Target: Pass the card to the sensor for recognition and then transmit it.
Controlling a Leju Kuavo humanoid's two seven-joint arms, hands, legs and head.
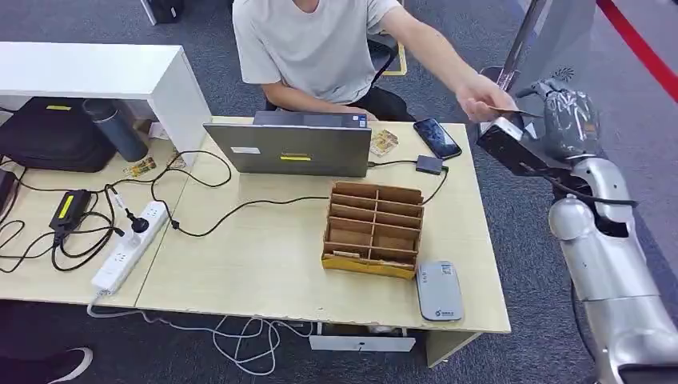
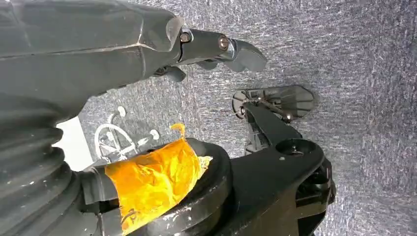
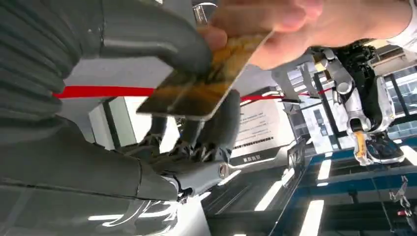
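Office floor with grey carpet, and a pale wooden surface (image 1: 264, 264) carrying a laptop (image 1: 289, 148), a wooden card organizer (image 1: 372, 229) and a grey card reader (image 1: 439, 291) near its front edge. The right robot hand (image 1: 560, 112) is raised off past the far right corner of the surface. A person's hand (image 1: 484, 98) holds the card (image 3: 204, 91) right at it: the card lies flat between the thick thumb (image 3: 162, 42) and the darker fingers (image 3: 216, 125), long axis running out toward the person. I can't tell if the robot hand actually grips it yet. The reader sits well below and back toward the robot. The left robot hand (image 2: 216, 49) hangs by the floor, fingers open, holding nothing.
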